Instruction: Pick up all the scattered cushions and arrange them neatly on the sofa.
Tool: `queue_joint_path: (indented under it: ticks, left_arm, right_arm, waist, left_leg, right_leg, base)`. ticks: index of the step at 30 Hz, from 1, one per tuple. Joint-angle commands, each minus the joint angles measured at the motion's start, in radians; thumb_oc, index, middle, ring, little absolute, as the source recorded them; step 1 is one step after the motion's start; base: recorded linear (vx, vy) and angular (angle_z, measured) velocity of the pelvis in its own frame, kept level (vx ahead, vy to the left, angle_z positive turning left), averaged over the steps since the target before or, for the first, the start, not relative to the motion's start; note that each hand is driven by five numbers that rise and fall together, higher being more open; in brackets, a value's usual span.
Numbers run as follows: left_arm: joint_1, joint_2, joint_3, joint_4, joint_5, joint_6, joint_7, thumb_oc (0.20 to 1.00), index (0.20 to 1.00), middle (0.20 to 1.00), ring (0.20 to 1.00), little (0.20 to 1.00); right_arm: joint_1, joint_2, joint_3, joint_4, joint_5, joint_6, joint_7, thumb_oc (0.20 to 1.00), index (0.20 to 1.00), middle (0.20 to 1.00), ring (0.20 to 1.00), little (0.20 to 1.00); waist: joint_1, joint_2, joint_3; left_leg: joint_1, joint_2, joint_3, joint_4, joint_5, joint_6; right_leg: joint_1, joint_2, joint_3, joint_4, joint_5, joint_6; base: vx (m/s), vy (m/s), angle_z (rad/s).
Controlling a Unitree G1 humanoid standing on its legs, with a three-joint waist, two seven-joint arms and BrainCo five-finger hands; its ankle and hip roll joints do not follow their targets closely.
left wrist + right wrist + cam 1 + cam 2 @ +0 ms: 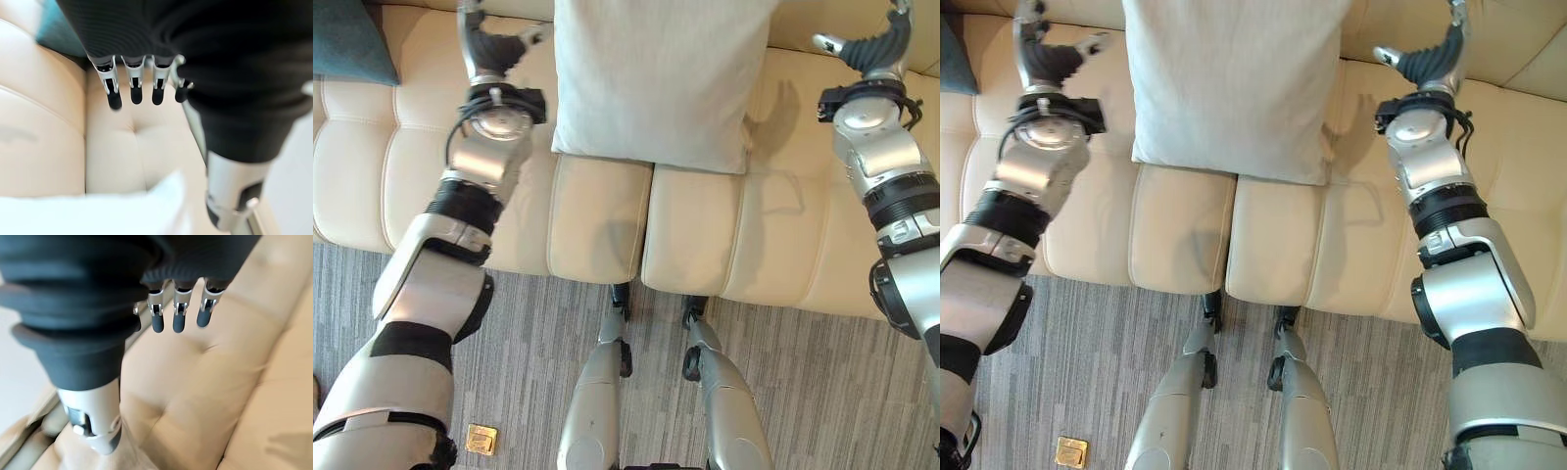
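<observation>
A pale grey cushion stands upright against the backrest at the middle of the cream leather sofa. My left hand hovers over the seat just left of the cushion, apart from it, its fingers relaxed and holding nothing. On the cushion's other side my right hand hangs above the seat, also open and clear of it, with its fingers over bare leather. The left wrist view catches the cushion's white edge.
A teal cushion lies on the sofa at the far left. Grey carpet runs in front of the sofa, with a small brass floor plate set in it at the lower left.
</observation>
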Motion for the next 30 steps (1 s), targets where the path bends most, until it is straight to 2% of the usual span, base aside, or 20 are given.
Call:
queue_joint_path:
  ticks: [1,5,7,9,10,15,23,28,30]
  left_arm:
    - [0.119,0.064,0.138,-0.037,-0.078,-0.084,-0.001,1.000,1.000,1.000,1.000,1.000]
    - [0.309,0.110,0.223,-0.099,-0.024,-0.065,-0.035,1.000,1.000,1.000,1.000,1.000]
    - [0.506,0.117,0.309,-0.134,0.033,-0.044,-0.074,1.000,1.000,1.000,1.000,1.000]
    - [0.773,0.013,0.395,-0.184,0.102,-0.019,-0.132,1.000,1.000,1.000,1.000,1.000]
    - [0.777,0.012,0.397,-0.187,0.103,-0.018,-0.132,1.000,1.000,1.000,1.000,1.000]
    - [1.009,-0.141,0.434,-0.274,0.163,0.001,-0.193,1.000,1.000,1.000,1.000,1.000]
    - [1.187,-0.287,0.428,-0.277,0.220,0.050,-0.292,1.000,1.000,1.000,1.000,1.000]
    - [1.196,-0.318,0.390,-0.214,0.271,0.063,-0.311,1.000,1.000,1.000,1.000,1.000]
    - [1.201,-0.311,0.383,-0.206,0.289,0.064,-0.318,1.000,1.000,1.000,1.000,1.000]
  right_arm:
    - [0.161,-0.017,-0.139,-0.103,0.162,-0.119,-0.024,1.000,1.000,1.000,1.000,1.000]
    - [0.353,-0.015,-0.231,-0.149,0.171,-0.127,0.019,1.000,1.000,1.000,1.000,1.000]
    - [0.518,0.000,-0.274,-0.204,0.126,-0.112,0.076,1.000,1.000,1.000,1.000,1.000]
    - [0.746,0.077,-0.320,-0.291,0.028,-0.086,0.157,1.000,1.000,1.000,1.000,1.000]
    - [0.750,0.077,-0.319,-0.294,0.027,-0.085,0.157,1.000,1.000,1.000,1.000,1.000]
    - [0.974,0.153,-0.368,-0.363,-0.104,-0.051,0.233,1.000,1.000,1.000,1.000,1.000]
    - [1.173,0.265,-0.379,-0.294,-0.181,-0.012,0.325,1.000,1.000,1.000,1.000,1.000]
    - [1.181,0.313,-0.333,-0.248,-0.218,-0.005,0.338,1.000,1.000,1.000,1.000,1.000]
    - [1.179,0.321,-0.316,-0.239,-0.233,-0.001,0.350,1.000,1.000,1.000,1.000,1.000]
  waist:
    - [-0.001,-0.009,-0.004]
    - [0.002,-0.006,-0.039]
    - [0.003,-0.007,-0.072]
    - [-0.001,-0.011,-0.123]
    - [-0.001,-0.010,-0.126]
    - [-0.015,-0.012,-0.187]
    - [-0.030,-0.020,-0.244]
    - [-0.037,-0.023,-0.209]
    - [-0.040,-0.013,-0.194]
  left_leg:
    - [0.111,-0.034,0.025,0.048,-0.145,-0.033]
    - [0.186,-0.034,0.029,0.000,-0.139,-0.035]
    - [0.265,-0.034,0.038,-0.041,-0.138,-0.034]
    - [0.374,-0.034,0.051,-0.102,-0.142,-0.033]
    - [0.374,-0.034,0.051,-0.104,-0.138,-0.032]
    - [0.440,-0.036,0.058,-0.114,-0.156,-0.029]
    - [0.490,-0.046,0.060,-0.114,-0.177,-0.019]
    - [0.479,-0.047,0.092,-0.114,-0.173,-0.008]
    - [0.468,-0.035,0.105,-0.114,-0.157,-0.001]
  right_leg:
    - [0.088,-0.023,0.044,0.073,-0.177,0.092]
    - [0.152,-0.020,0.039,0.040,-0.172,0.093]
    - [0.220,-0.017,0.041,0.002,-0.165,0.094]
    - [0.316,-0.011,0.044,-0.049,-0.161,0.101]
    - [0.316,-0.011,0.044,-0.053,-0.158,0.101]
    - [0.399,-0.005,0.039,-0.102,-0.145,0.108]
    - [0.463,-0.014,0.033,-0.117,-0.141,0.116]
    - [0.429,-0.017,0.062,-0.113,-0.096,0.129]
    - [0.388,-0.005,0.098,-0.035,-0.120,0.125]
  base:
    - [0.04,0.016,-0.06]
    - [0.06,-0.007,-0.12]
    - [0.11,-0.022,-0.03]
    - [0.12,-0.010,-0.10]
    - [0.07,0.009,-0.17]
    - [0.00,0.017,-0.03]
    - [-0.07,0.065,-0.01]
    - [-0.18,0.086,-0.04]
    - [-0.18,0.036,-0.39]
